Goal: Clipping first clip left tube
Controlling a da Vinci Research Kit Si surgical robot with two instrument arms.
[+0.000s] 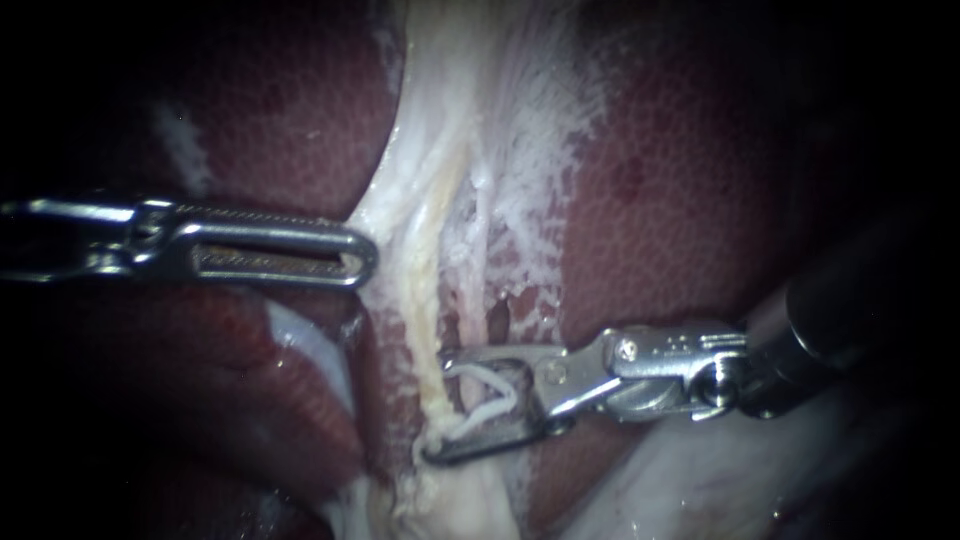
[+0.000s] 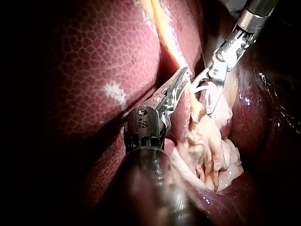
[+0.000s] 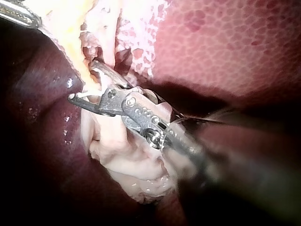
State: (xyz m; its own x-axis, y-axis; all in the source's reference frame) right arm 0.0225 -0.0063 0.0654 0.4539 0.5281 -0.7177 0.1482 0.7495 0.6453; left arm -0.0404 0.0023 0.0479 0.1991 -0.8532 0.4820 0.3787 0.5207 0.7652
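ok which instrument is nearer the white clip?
Right. The white clip is held between the right instrument's jaws. The left instrument stands apart from it, its tip at the edge of the pale tissue by the liver.

Light comes from the camera's side in all three views, brightest in the middle and dying to black toward the edges. In the endoscope view the white fibrous tissue at the far centre is almost washed out, while the dark red mottled liver stays dim. Glare streaks my left instrument, a polished steel tool, and my right instrument. The small white clip it carries shines. In the right wrist view wet specks glint beside its tip.
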